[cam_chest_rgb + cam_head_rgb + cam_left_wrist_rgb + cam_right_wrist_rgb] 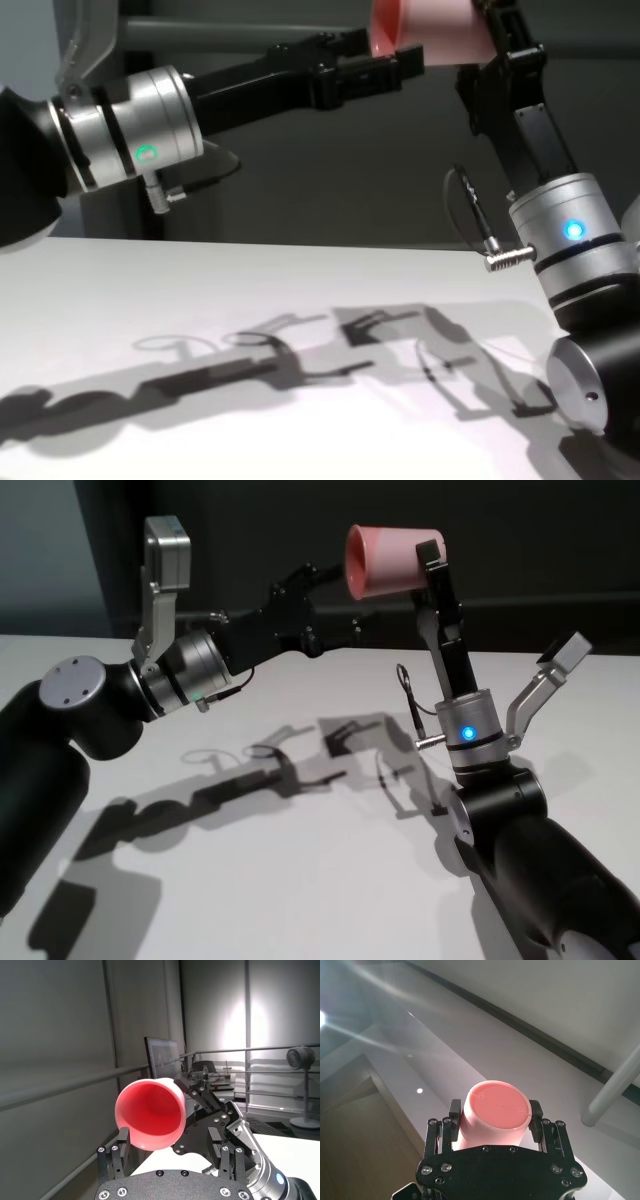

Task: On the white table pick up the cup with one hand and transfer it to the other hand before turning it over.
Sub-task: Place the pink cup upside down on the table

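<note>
The pink cup (393,560) is held high above the white table (300,880), lying on its side. My right gripper (422,565), on the blue-lit wrist, is shut on its closed end; the right wrist view shows a finger on each side of the cup (497,1110). The cup's open mouth (150,1115) faces my left gripper (335,600), on the green-lit wrist. That gripper is open, with its fingertips (400,58) spread just beside the rim and no visible grip on it.
Both arms reach up from the table's near side, the left forearm (90,700) level and the right forearm (540,860) rising steeply. Their shadows (250,780) fall across the tabletop. A dark wall stands behind the table's far edge.
</note>
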You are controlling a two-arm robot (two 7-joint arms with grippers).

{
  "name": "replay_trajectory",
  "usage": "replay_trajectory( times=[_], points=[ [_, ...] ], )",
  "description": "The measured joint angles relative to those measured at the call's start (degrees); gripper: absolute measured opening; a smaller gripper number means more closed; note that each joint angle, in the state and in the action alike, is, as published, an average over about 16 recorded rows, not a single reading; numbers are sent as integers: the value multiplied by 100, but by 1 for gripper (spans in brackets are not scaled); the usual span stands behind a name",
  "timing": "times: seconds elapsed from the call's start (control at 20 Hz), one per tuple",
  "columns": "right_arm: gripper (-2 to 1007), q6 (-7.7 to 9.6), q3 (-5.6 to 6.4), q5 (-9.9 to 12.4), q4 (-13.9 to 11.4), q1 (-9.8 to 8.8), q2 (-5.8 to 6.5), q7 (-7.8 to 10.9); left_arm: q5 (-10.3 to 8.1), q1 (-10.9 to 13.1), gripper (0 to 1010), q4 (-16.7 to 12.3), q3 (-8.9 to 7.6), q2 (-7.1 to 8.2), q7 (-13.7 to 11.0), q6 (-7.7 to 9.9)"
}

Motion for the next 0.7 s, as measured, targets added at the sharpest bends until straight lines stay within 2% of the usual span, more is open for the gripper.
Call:
replay_trajectory(
  times=[0.2,0.4,0.55,0.7],
  points=[
    [786,0,0,0,0,0,0,-1,150,438,1001,-632,-124,227,795,252],
    [786,0,0,1,0,0,0,-1,342,948,1001,-1282,-301,388,1770,533],
    [786,0,0,1,0,1,0,-1,506,1373,1001,-1755,-475,437,2618,768],
    [786,0,0,1,0,1,0,-1,670,1798,1001,-2161,-666,409,3441,995]
  ],
)
